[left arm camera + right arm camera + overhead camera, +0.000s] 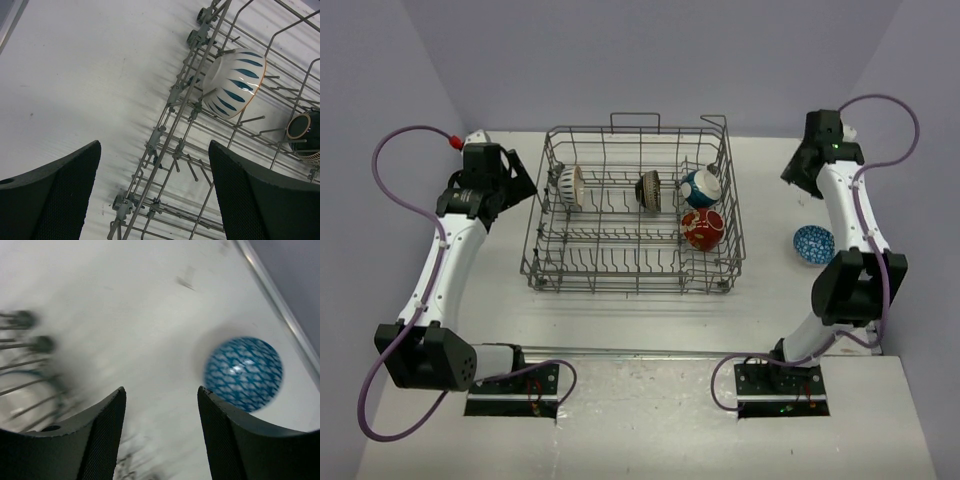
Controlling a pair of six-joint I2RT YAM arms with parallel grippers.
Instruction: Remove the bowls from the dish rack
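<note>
The left arm [448,262] is stretching forward, left gripper [512,182] gaping wide. The right gripper [798,172] is holding nothing, jaws apart.

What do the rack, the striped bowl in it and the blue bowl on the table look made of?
Dish rack: thin grey metal wire, matte, possibly coated.
Striped bowl: likely glazed ceramic; smooth glossy white with painted teal stripes.
Blue bowl: probably glazed ceramic too; it shows bright highlights, but the view is blurred.
</note>
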